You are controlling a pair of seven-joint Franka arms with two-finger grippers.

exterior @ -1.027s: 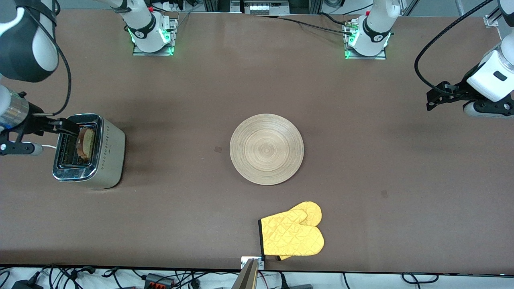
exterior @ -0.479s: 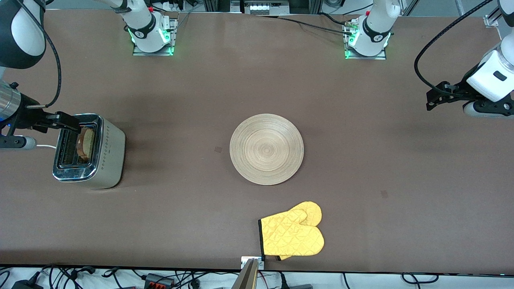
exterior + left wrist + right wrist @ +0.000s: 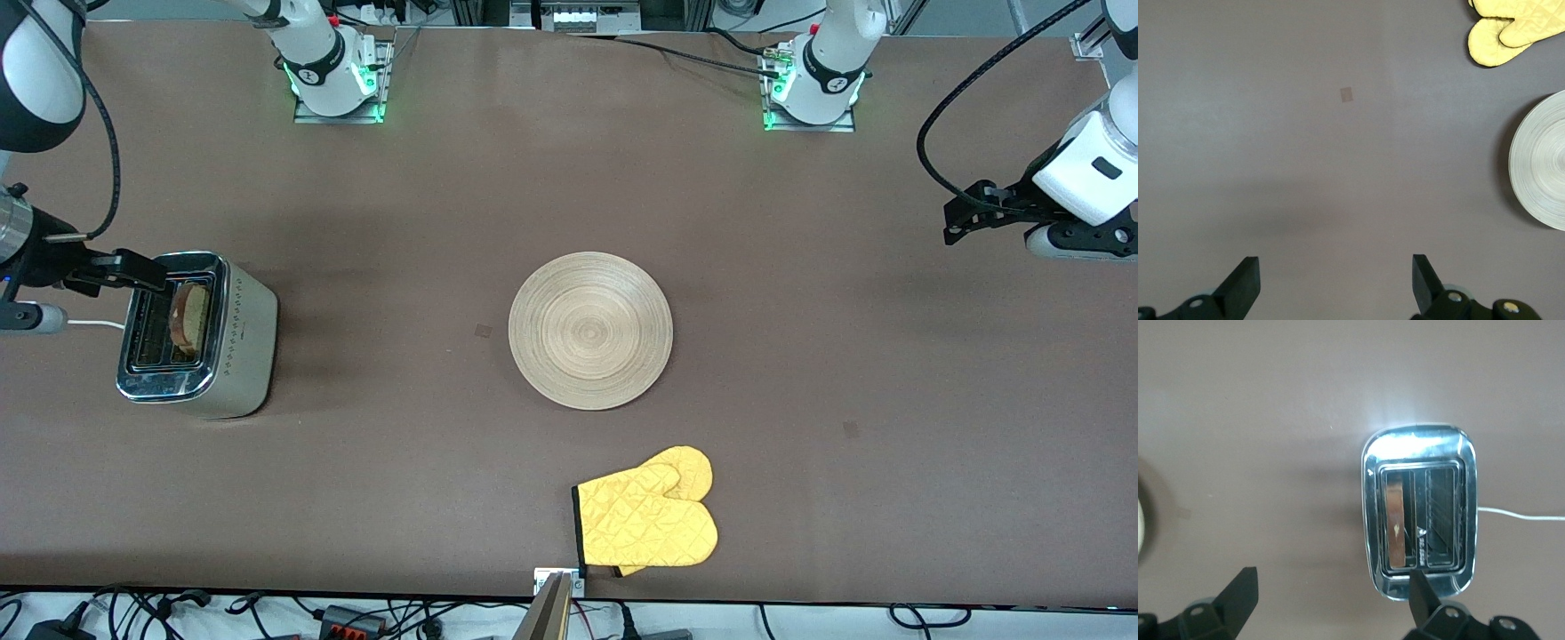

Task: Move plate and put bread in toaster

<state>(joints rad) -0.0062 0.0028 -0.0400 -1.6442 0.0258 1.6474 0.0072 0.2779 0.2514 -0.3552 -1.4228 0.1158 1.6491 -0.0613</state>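
The toaster (image 3: 197,336) stands at the right arm's end of the table, white cord trailing from it. The bread (image 3: 189,316) stands in one of its slots, the one toward the plate; in the right wrist view the bread (image 3: 1395,519) shows edge-on inside the toaster (image 3: 1418,440). My right gripper (image 3: 133,269) is open and empty, up over the toaster's end toward the robot bases; it also shows in the right wrist view (image 3: 1331,597). The plate (image 3: 590,330) lies empty mid-table. My left gripper (image 3: 965,218) waits open over the left arm's end, and in its own wrist view (image 3: 1335,283) it is over bare table.
A yellow oven mitt (image 3: 647,520) lies near the table's front edge, nearer the front camera than the plate. It shows in the left wrist view (image 3: 1511,30) with the plate's rim (image 3: 1541,163). The robot bases stand along the back edge.
My right gripper has drawn back from the bread slot toward the right arm's end of the table. The bread stays in the toaster. The left arm has not moved.
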